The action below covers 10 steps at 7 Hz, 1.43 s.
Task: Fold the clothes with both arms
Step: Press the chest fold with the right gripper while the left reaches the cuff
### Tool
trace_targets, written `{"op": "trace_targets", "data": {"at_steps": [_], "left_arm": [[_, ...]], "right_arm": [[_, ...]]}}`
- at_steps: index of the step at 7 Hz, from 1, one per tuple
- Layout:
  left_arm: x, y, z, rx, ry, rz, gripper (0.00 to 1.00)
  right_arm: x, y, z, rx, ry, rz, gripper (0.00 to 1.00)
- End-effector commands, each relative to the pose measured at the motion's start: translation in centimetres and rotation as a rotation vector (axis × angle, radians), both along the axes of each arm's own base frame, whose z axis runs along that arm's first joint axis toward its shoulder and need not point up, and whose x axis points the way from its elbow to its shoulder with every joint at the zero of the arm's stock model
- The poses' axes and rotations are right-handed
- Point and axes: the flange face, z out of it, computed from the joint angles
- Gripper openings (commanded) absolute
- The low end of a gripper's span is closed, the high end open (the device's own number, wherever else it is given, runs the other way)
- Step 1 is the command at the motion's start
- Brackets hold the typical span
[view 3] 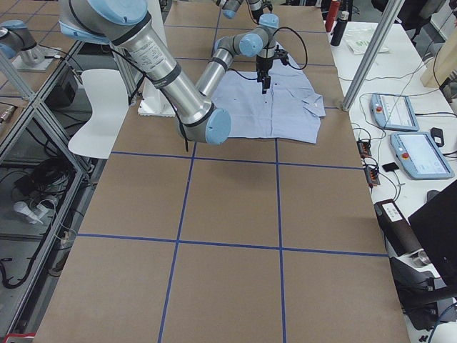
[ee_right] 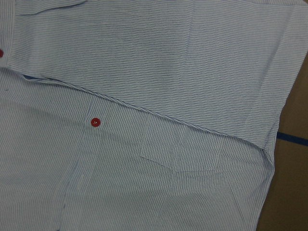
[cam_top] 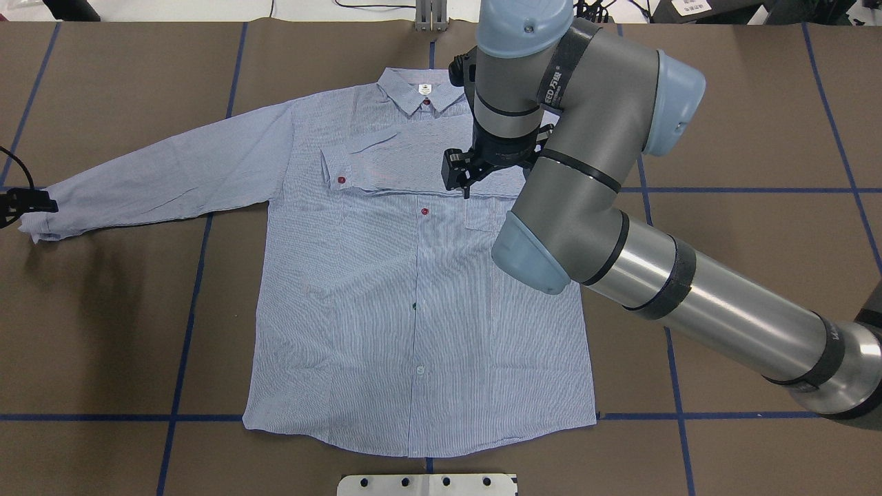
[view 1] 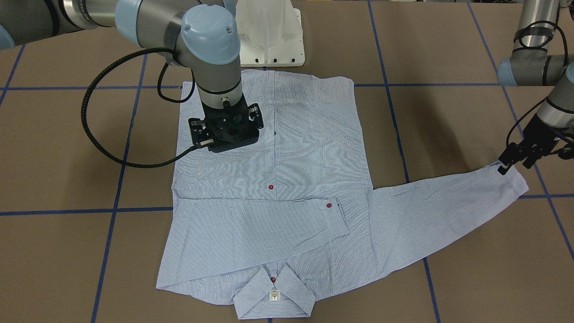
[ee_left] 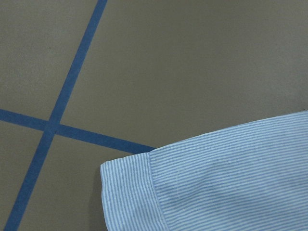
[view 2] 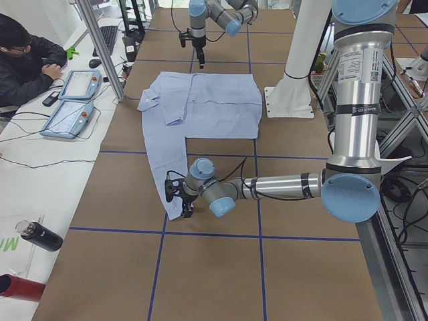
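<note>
The light blue striped shirt (cam_top: 413, 310) lies flat on the table, front up, with its collar (cam_top: 424, 93) on the far side from me. One sleeve (cam_top: 400, 162) is folded across the chest. The other sleeve (cam_top: 158, 179) stretches out to my left. My right gripper (cam_top: 460, 184) hovers over the folded sleeve near the chest pocket, jaws apart and empty. The right wrist view shows the cloth (ee_right: 144, 168) from above. My left gripper (view 1: 515, 165) is at the cuff (ee_left: 216, 183) of the outstretched sleeve, fingers spread, holding nothing.
The white pedestal base (view 1: 269, 36) stands at the shirt's hem. Blue tape lines (cam_top: 200, 275) cross the brown table. In the exterior left view an operator (view 2: 27, 60) sits at a side bench with control pendants (view 2: 70, 100) and a bottle (view 2: 37, 235).
</note>
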Motion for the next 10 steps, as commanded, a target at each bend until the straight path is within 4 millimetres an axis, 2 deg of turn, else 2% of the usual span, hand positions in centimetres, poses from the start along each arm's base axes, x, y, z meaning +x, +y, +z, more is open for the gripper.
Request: {"op": "trace_targets", "data": {"at_steps": [1,4,8,9,10], "left_arm": [[0.45,0.23,0.88,-0.009,-0.015,0.008,0.87],[1.00,0.41,1.10,-0.007,-0.026,0.012,0.71],[0.87,0.60,1.65,0.001,-0.041,0.028,0.70],[0.91,0.53,1.58,0.004,-0.042,0.031,0.65],[0.95,0.48,1.26,0.009,-0.038,0.030,0.45]], "right_arm": [[0.26,0.00,0.04,-0.003,-0.001,0.001,0.99],[0.40,0.10,0.45,-0.005,0.002,0.003,0.99],[0.36,0.05,0.47,-0.002,0.002,0.003,0.99],[0.37,0.04,0.48,-0.002,0.002,0.005,0.99],[0.37,0.04,0.58,-0.002,0.004,0.004,0.99]]}}
